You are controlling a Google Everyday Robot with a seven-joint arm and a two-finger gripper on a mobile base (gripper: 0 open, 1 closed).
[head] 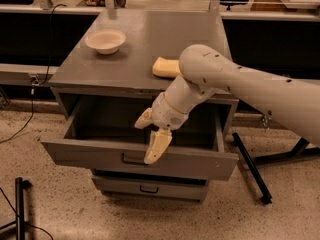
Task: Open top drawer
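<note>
The top drawer (90, 154) is a wide grey drawer pulled well out of the grey cabinet, its deep interior showing. Its small dark bracket handle (134, 160) sits at the centre of the front panel. My gripper (148, 140) hangs over the drawer's front edge, just right of and above the handle. Its two cream fingers are spread apart, one pointing down over the front panel (156, 147), the other back over the interior. It holds nothing.
A white bowl (105, 40) and a yellow sponge (165, 67) sit on the cabinet top (150, 39). A narrower lower drawer (150, 188) is closed beneath. A black stand leg (250, 168) lies on the floor at right, black poles at lower left.
</note>
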